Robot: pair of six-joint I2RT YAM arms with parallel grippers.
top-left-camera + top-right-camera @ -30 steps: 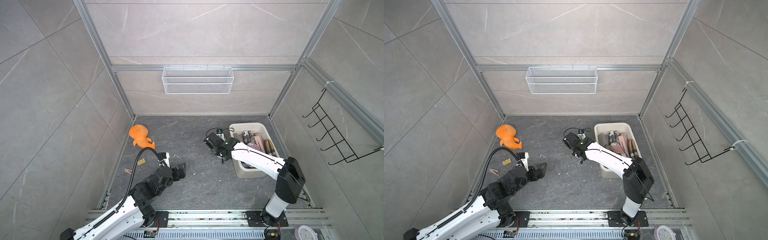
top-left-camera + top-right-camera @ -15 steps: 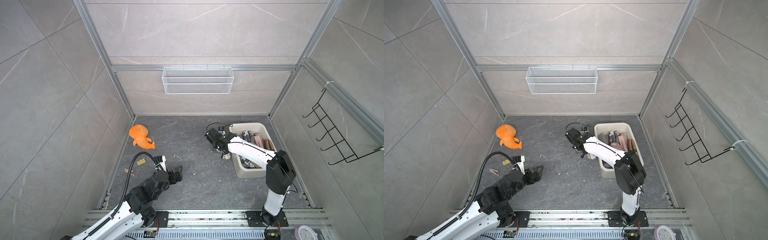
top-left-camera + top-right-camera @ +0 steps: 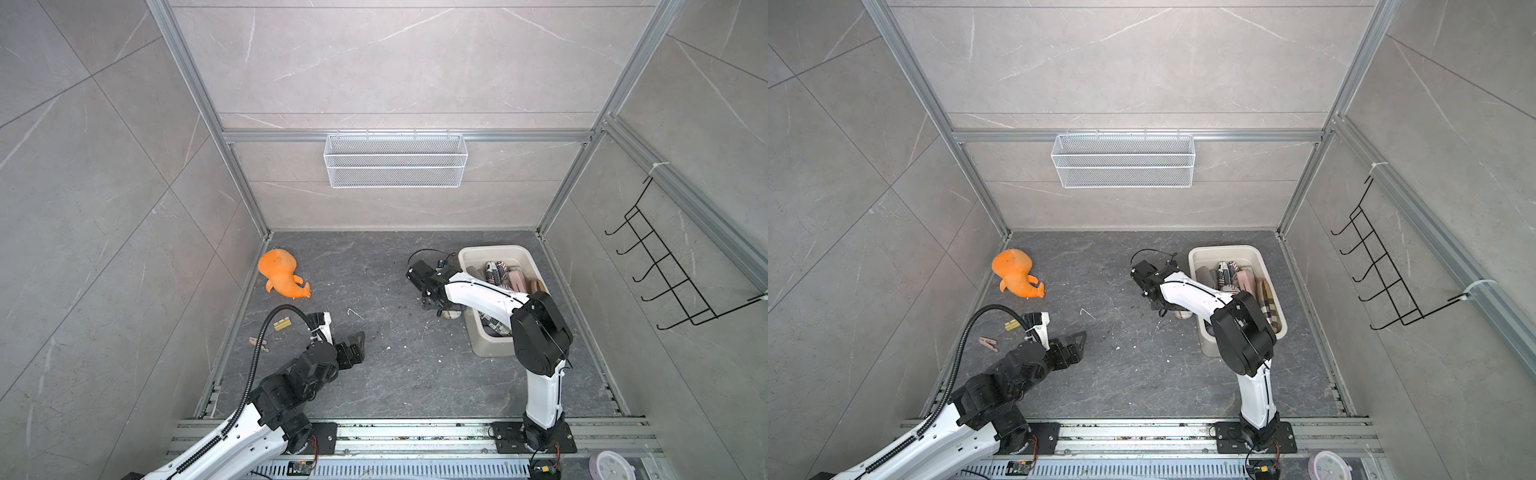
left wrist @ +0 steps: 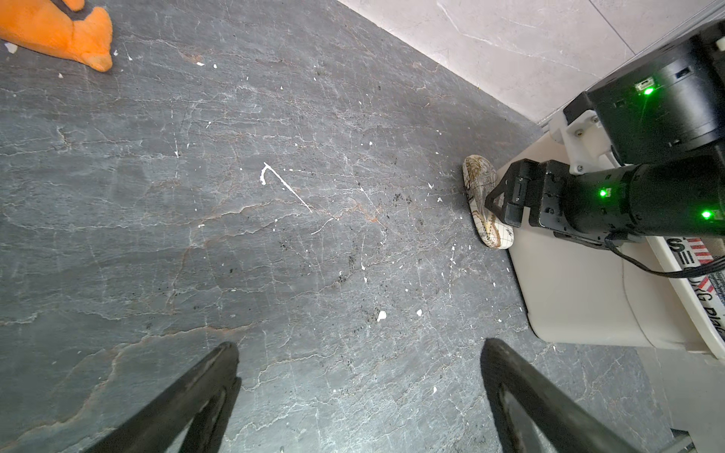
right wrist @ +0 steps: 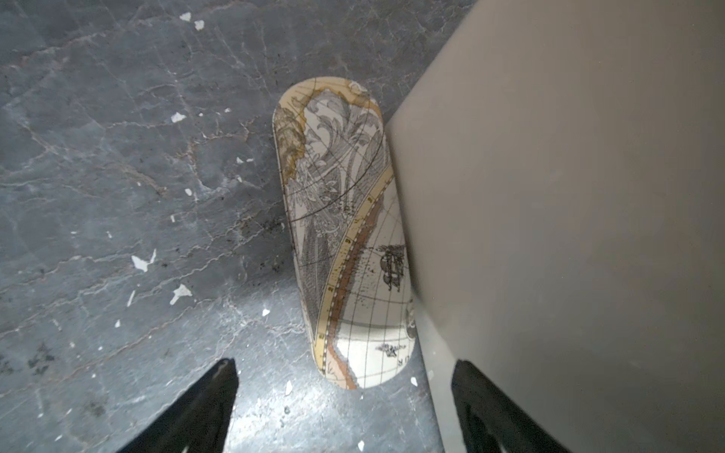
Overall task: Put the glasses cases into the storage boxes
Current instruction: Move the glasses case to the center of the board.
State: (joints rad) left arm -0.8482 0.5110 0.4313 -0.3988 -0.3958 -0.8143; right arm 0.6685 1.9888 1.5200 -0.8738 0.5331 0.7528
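Noting right pincer (image 5: 345, 368) wide open and empty, poised over the map-print case (image 5: 345, 235). Case lies on the desk (image 5: 117, 196) just ahead of the jaws and centred between them. Its long axis runs straight away from the pincer, so the jaws span its short width. One flank touches the outer wall of the tub (image 5: 569, 215); judged: no gap there for that jaw. Left pincer (image 4: 361, 345) open, empty, well apart; right arm nearer. Tub holds newspaper-print case (image 3: 496, 271), pink case (image 3: 517, 279), plaid case (image 3: 1268, 301); others partly hidden.

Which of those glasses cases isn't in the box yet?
The map-print case, lying on the floor beside the beige tub; the other cases sit inside it.
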